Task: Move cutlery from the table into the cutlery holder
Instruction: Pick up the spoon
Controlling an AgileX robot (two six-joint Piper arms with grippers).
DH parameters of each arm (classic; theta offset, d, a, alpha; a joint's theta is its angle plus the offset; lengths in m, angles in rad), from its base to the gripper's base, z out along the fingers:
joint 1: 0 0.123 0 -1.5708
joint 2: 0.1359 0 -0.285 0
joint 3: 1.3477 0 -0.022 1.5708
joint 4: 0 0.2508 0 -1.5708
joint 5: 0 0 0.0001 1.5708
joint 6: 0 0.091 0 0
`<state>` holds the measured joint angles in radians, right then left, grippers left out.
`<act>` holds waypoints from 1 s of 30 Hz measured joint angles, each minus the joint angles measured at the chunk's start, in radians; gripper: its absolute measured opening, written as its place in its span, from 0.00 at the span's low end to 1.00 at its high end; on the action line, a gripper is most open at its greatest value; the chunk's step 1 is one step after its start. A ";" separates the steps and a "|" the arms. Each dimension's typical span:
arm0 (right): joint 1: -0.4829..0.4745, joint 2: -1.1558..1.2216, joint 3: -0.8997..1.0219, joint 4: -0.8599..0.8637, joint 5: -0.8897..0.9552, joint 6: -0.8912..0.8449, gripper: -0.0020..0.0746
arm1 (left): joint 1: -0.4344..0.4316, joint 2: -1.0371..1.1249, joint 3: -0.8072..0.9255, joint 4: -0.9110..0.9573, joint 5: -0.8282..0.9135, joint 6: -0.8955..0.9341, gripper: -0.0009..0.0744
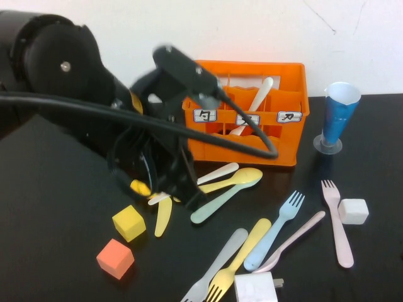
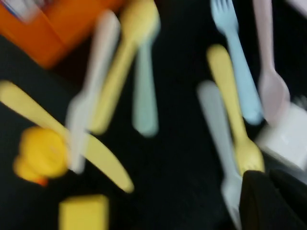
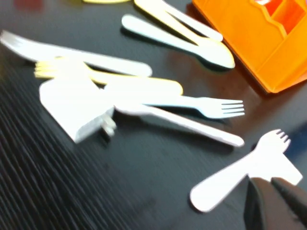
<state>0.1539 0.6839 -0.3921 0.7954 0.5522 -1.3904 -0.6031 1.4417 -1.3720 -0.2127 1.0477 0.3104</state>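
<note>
The orange cutlery holder [image 1: 252, 150] stands at the back of the black table [image 1: 56, 207] with a white spoon [image 1: 258, 100] in it. Loose cutlery lies in front: a white piece [image 1: 217, 173], yellow spoon [image 1: 242, 178], mint spoon [image 1: 214, 207], yellow knife [image 1: 163, 217], blue fork [image 1: 277, 229], pink spoon [image 1: 296, 239], pink fork [image 1: 337, 220], grey fork [image 1: 217, 264] and yellow fork [image 1: 242, 255]. My left gripper [image 1: 189, 198] hovers shut and empty over the white piece and mint spoon; it also shows in the left wrist view [image 2: 268, 191]. My right gripper [image 3: 273, 191] is shut and empty well above the table; it is outside the high view.
A yellow duck [image 1: 140, 187], yellow cube [image 1: 129, 223] and orange cube [image 1: 115, 258] sit at the front left. A white cube [image 1: 353, 211] lies by the pink fork, and a white plug adapter [image 1: 255, 286] is at the front edge. A blue cone cup [image 1: 339, 116] stands right of the holder.
</note>
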 joint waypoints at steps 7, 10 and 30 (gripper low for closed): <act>0.000 0.005 -0.029 0.131 0.098 0.155 0.02 | 0.000 -0.036 0.098 -0.045 -0.031 -0.015 0.01; 0.000 0.039 -0.084 0.183 0.167 0.186 0.02 | 0.000 -0.088 0.200 -0.052 -0.113 -0.035 0.01; 0.129 0.675 -0.430 0.092 0.294 0.355 0.02 | 0.000 -0.557 0.756 0.080 -0.464 -0.086 0.01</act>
<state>0.2826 1.3584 -0.8224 0.8879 0.8464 -1.0352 -0.6031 0.8846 -0.6164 -0.1328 0.5840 0.2240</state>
